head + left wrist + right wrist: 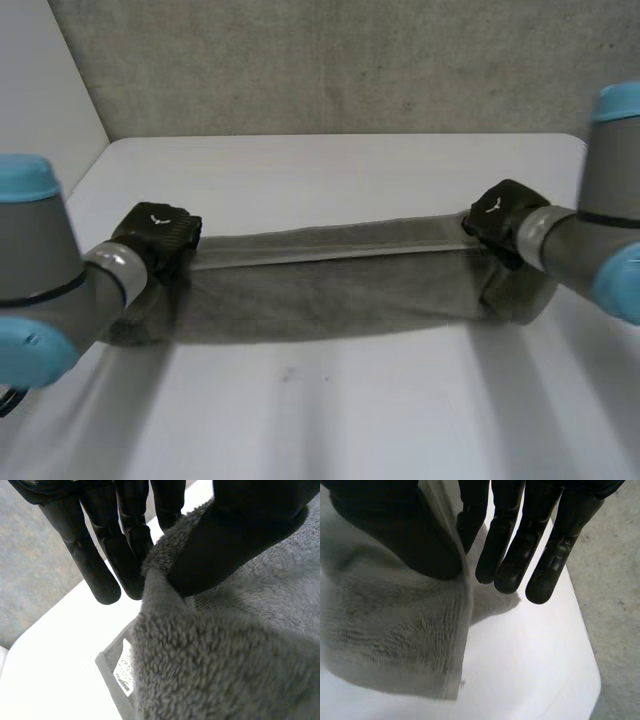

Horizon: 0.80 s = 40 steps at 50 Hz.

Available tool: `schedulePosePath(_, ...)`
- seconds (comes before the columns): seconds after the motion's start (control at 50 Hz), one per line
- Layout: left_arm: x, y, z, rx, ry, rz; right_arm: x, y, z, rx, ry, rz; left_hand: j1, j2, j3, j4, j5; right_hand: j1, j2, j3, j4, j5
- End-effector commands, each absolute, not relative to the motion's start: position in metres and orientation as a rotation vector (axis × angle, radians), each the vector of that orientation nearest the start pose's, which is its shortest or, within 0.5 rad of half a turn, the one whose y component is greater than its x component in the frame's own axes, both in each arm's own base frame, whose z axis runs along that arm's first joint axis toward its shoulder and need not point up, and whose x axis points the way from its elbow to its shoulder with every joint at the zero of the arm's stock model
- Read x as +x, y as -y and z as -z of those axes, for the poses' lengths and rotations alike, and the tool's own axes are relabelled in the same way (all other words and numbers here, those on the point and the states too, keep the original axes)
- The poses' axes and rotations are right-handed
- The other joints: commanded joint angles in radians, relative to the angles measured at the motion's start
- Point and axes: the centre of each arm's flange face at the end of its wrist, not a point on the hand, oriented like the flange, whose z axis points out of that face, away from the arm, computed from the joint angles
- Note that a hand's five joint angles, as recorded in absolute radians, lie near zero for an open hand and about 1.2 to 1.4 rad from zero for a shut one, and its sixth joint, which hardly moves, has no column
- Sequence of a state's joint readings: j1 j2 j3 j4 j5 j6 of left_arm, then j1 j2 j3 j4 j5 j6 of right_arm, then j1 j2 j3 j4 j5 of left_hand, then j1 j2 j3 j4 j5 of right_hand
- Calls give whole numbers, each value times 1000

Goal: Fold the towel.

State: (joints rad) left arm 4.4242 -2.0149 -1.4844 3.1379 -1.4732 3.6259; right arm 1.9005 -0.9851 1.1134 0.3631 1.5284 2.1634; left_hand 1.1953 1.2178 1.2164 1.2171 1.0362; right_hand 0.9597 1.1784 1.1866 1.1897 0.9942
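Item: grey towel [330, 285], one pc, held stretched between both hands above the white surface [350, 170]. Long axis ran side to side across the robot's front; top hem taut btwn the hands, the rest hanging below it toward the near side. Cannot tell whether the lower edge touched the surface. L hand [158, 238] at the towel's left top corner: thumb [240, 535] clamped the pile against the fingers [102, 575], which were straight and close together behind the cloth. A small sewn label [124, 674] sat on the hem below that grip. R hand [503, 218] at the right top corner: thumb [405, 535] pinched the edge against the inner side of straight fingers [512, 555], the towel [395, 640] draping under the palm. Both hands equally near, one per end. Room: bare surface ahead of the hem up to the far edge, then the wall [330, 60]; more bare surface on the near side. Judgement: next move probably needs both corners carried together, hem kept level, to lay one half over the other.
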Motion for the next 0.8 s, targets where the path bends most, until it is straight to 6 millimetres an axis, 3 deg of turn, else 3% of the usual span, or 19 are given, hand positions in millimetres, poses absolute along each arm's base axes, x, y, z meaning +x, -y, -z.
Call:
schedulePosePath(0.02, -250, 359, -232, 1018, -2045, 2004, 277, 381, -249, -1661, -2136, 2371, 201, 178, 180, 179, 186, 437, 218, 210, 207, 227)
schedulePosePath(0.04, -250, 359, -232, 1018, -2045, 2005, 277, 381, -249, -1660, -2135, 2373, 201, 178, 180, 179, 186, 437, 218, 210, 207, 227)
schedulePosePath(0.08, -256, 379, -288, 902, -1782, 2244, 285, 397, -305, -1407, -1835, 2838, 201, 178, 180, 179, 186, 437, 218, 210, 207, 227)
schedulePosePath(0.1, -256, 380, -289, 901, -1780, 2246, 285, 397, -306, -1405, -1833, 2840, 201, 178, 180, 179, 186, 437, 218, 210, 207, 227)
schedulePosePath(0.12, -256, 380, -289, 901, -1780, 2246, 286, 396, -338, -1257, -1647, 3044, 201, 178, 180, 179, 186, 437, 218, 210, 207, 227)
schedulePosePath(0.14, -258, 384, -321, 828, -1621, 2371, 285, 390, -367, -1118, -1455, 3212, 201, 178, 180, 179, 186, 437, 218, 210, 207, 227)
schedulePosePath(0.16, -256, 381, -360, 736, -1425, 2503, 285, 390, -367, -1116, -1453, 3214, 201, 178, 180, 179, 186, 437, 218, 210, 207, 227)
schedulePosePath(0.18, -256, 381, -360, 735, -1423, 2504, 283, 383, -389, -1003, -1297, 3321, 201, 178, 180, 179, 186, 437, 218, 210, 207, 227)
schedulePosePath(0.2, -255, 376, -384, 678, -1294, 2579, 282, 375, -401, -942, -1178, 3381, 201, 178, 180, 179, 186, 437, 218, 210, 207, 227)
schedulePosePath(0.26, -250, 367, -400, 615, -1191, 2652, 281, 362, -403, -991, -1118, 3365, 201, 178, 180, 179, 186, 437, 218, 210, 207, 227)
schedulePosePath(0.32, -247, 360, -383, 633, -1256, 2644, 282, 358, -395, -1055, -1136, 3316, 201, 178, 180, 179, 186, 437, 218, 210, 207, 227)
schedulePosePath(0.4, -242, 355, -349, 675, -1399, 2578, 283, 351, -344, -1280, -1309, 3089, 201, 178, 180, 179, 186, 437, 218, 210, 207, 227)
schedulePosePath(0.44, -240, 346, -302, 746, -1573, 2479, 283, 347, -323, -1361, -1378, 2989, 201, 178, 180, 179, 186, 437, 218, 210, 207, 227)
schedulePosePath(0.56, -233, 329, -239, 831, -1789, 2326, 281, 325, -246, -1593, -1597, 2572, 201, 178, 180, 179, 186, 437, 218, 210, 207, 227)
schedulePosePath(0.6, -230, 321, -195, 896, -1922, 2226, 281, 320, -227, -1637, -1636, 2475, 201, 178, 180, 179, 186, 437, 218, 210, 207, 227)
schedulePosePath(0.62, -230, 321, -195, 896, -1923, 2225, 280, 316, -203, -1675, -1689, 2370, 201, 178, 180, 179, 186, 437, 218, 210, 207, 227)
schedulePosePath(0.66, -229, 314, -157, 944, -2035, 2127, 278, 314, -180, -1699, -1750, 2275, 201, 178, 180, 179, 186, 437, 218, 210, 207, 227)
schedulePosePath(0.68, -229, 314, -157, 944, -2036, 2126, 274, 312, -162, -1717, -1812, 2190, 201, 178, 180, 179, 186, 437, 218, 210, 207, 227)
schedulePosePath(0.8, -224, 304, -127, 975, -2148, 2006, 268, 296, -127, -1701, -1940, 1966, 201, 178, 180, 179, 186, 437, 218, 210, 207, 227)
